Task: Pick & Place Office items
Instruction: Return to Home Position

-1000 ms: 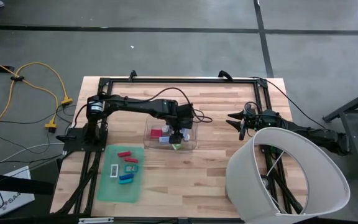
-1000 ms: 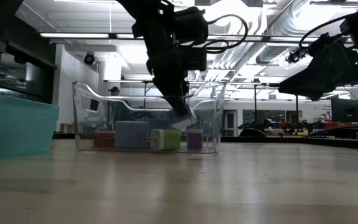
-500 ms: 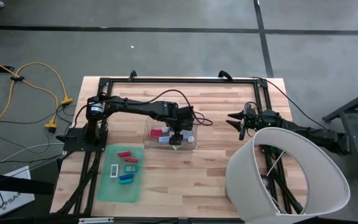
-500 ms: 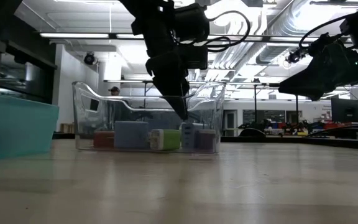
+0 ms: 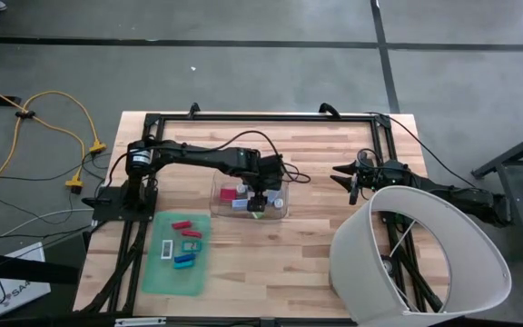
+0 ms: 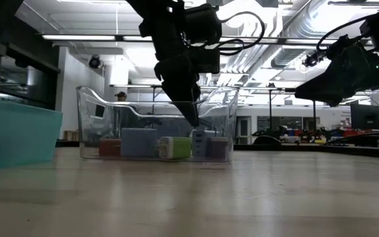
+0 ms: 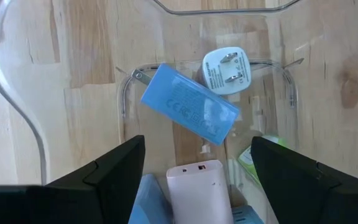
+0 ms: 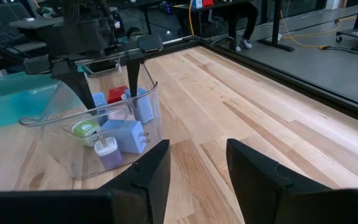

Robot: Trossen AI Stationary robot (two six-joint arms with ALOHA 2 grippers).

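Worktop [image 5: 334,245]: pale wood planks, black frame rail [image 5: 261,115] along the edges. Grey concrete floor [image 5: 243,64] all round, with a yellow cable [image 5: 57,104] lying off the left arm's side. Low view: open hall behind, strip lights [image 6: 77,37] and ducts [image 6: 321,20] overhead.

Clear bin [image 6: 87,122] sits mid-worktop. Inside it: blue adapter [image 7: 190,112] lying flat, white plug [image 7: 227,71] just beside it, pink piece [image 7: 197,186], green piece [image 7: 258,158]. Left end effector [image 7: 197,143] hangs above them, fingers spread wide, pinching nothing, tips below the bin rim.

Green mat [image 5: 157,277] on the left arm's side carries loose pieces [image 5: 187,243] in red, teal, white and blue.

Right end effector [image 8: 196,148] is well apart from the bin, off the surface, spread and empty. Large white shade [image 5: 443,272] stands near it.
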